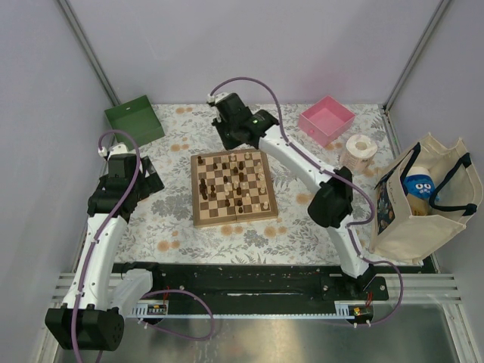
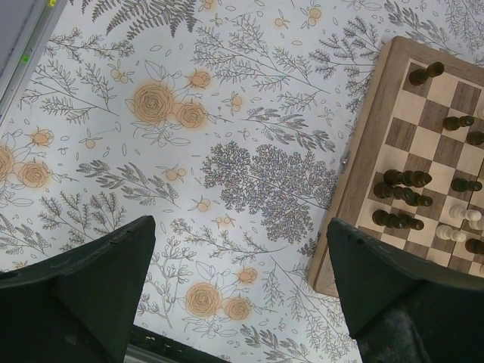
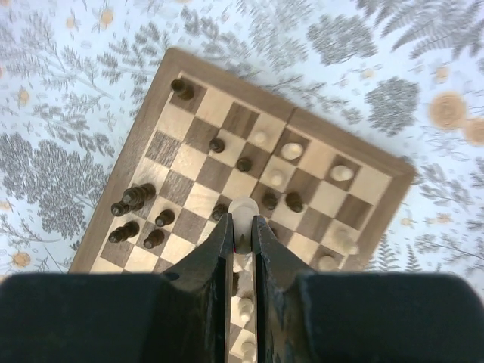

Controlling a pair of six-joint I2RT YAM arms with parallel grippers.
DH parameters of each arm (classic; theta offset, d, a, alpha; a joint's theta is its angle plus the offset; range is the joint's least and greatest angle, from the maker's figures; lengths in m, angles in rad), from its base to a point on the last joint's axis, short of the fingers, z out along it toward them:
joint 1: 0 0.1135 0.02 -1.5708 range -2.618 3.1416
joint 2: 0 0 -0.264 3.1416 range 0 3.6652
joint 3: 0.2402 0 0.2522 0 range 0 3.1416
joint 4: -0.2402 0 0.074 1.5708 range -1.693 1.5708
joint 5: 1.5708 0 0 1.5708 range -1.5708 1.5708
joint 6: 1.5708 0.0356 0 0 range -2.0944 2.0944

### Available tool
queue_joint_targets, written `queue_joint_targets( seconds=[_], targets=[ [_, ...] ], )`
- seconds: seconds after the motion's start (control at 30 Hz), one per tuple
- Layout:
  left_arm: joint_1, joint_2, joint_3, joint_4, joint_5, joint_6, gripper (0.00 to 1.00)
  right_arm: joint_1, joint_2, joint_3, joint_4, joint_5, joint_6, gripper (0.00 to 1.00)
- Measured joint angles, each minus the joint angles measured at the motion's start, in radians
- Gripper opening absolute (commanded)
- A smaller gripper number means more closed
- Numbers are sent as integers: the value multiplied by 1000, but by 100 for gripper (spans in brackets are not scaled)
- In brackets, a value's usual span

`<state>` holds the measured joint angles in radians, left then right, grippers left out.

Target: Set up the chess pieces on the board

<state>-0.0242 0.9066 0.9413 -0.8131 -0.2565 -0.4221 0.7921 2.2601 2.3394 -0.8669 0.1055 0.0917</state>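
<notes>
The board (image 1: pixel 233 187) is a square wooden slab with light tan and dark brown checks and a pale wood border. A seam crosses its middle, and it lies flat near the centre of the floral-printed counter (image 1: pixel 174 227), slightly skewed to the counter's edges. The chess pieces (image 3: pixel 268 181) are small turned figures scattered loosely over the squares. In my right wrist view the dark brown ones cluster toward the left edge, one of them alone on a corner square, and the pale cream ones sit mostly toward the right. I cannot tell from these angles whether the clustered dark figures stand upright or lie toppled. The right arm (image 1: pixel 302 162) reaches across to the far side of the board, and its jaws are clamped on a pale cream piece (image 3: pixel 242 210), whose rounded top shows between the fingertips. The left arm (image 1: pixel 113 189) sits to the left of the board, its jaws wide apart over bare printed cloth just beside the board's border. Around the board I see a green box (image 1: pixel 134 121), a pink box (image 1: pixel 327 119), a pale roll (image 1: pixel 361 147) and a canvas tote bag (image 1: pixel 423 200).
</notes>
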Motion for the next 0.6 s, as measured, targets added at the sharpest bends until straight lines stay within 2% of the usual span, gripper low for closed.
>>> queue_joint_targets(
  seconds=[0.13,0.37,0.6],
  targets=[
    [0,0,0,0,3,0,99,-60,-79,-42,24,8,14,6],
    [1,0,0,0,12,1,99,-196,-71,-110,25,9,47,7],
    [8,0,0,0,24,4,99,-219,-14,-116,14,5,63,7]
  ],
)
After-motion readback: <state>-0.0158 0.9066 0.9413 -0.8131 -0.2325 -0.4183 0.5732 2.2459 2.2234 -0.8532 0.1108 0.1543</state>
